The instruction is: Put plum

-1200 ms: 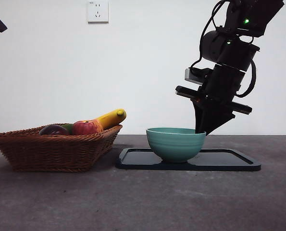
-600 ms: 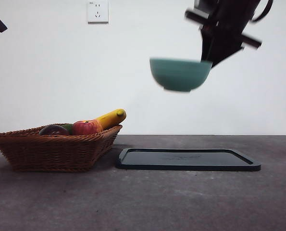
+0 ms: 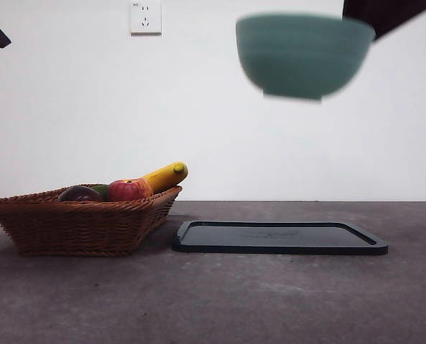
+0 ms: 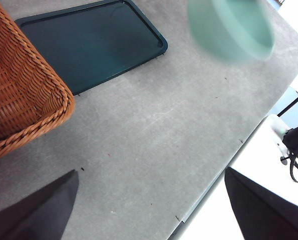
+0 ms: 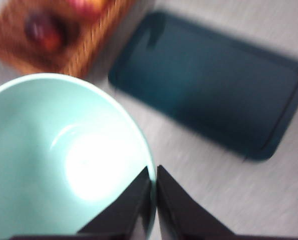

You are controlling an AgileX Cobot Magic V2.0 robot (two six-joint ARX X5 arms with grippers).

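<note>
The plum [image 3: 80, 193] lies dark and round in the wicker basket [image 3: 76, 226] at the left, beside a red apple [image 3: 128, 190]. The right wrist view shows it as a blurred dark spot [image 5: 38, 27]. High above the table hangs a teal bowl [image 3: 302, 54], and my right gripper [image 5: 154, 172] is shut on its rim [image 5: 147, 200]. Only a dark part of that gripper [image 3: 384, 14] shows at the front view's top right corner. My left gripper [image 4: 149, 210] hovers open over bare table near the basket's corner [image 4: 58, 105], holding nothing.
A flat black tray [image 3: 281, 236] lies on the grey table right of the basket, with nothing on it. A yellow banana [image 3: 166, 175] and a green fruit [image 3: 102, 190] share the basket. The table's edge [image 4: 224, 165] runs close by in the left wrist view.
The right gripper has lifted the teal bowl off the tray, up and slightly right, to the top of the front view. The basket and fruit have not moved.
</note>
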